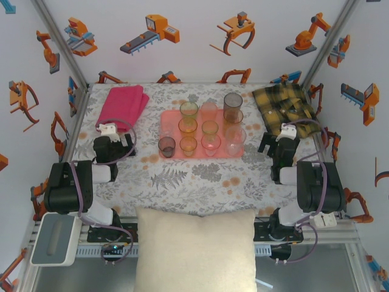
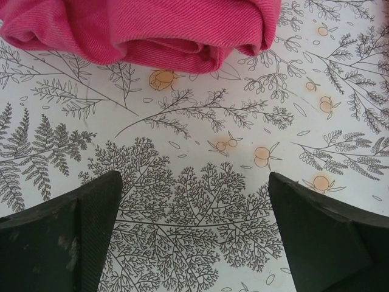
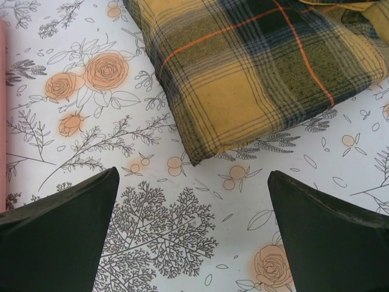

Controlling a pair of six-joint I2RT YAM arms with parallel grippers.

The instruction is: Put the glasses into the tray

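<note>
Several glasses (image 1: 209, 129) in tray (image 1: 172, 118), near right end effector (image 3: 193, 173)

**A robot lab booth dressed up as a home table**

Standing here, this reads as a robotics lab cell, not a house. White walls (image 1: 194, 48) printed with orange cartoon robots box in one small table, framed by bare aluminium posts (image 1: 58, 39). The left arm (image 1: 70, 185) and right arm (image 1: 313, 182) are bolted to a metal rail (image 1: 349, 226), with cables looping from them. The floral tablecloth (image 1: 194, 179), folded towel (image 1: 124, 104), plaid shirt (image 1: 282, 104) and tray (image 1: 165, 125) of glasses (image 1: 188, 126) are household props.
</note>
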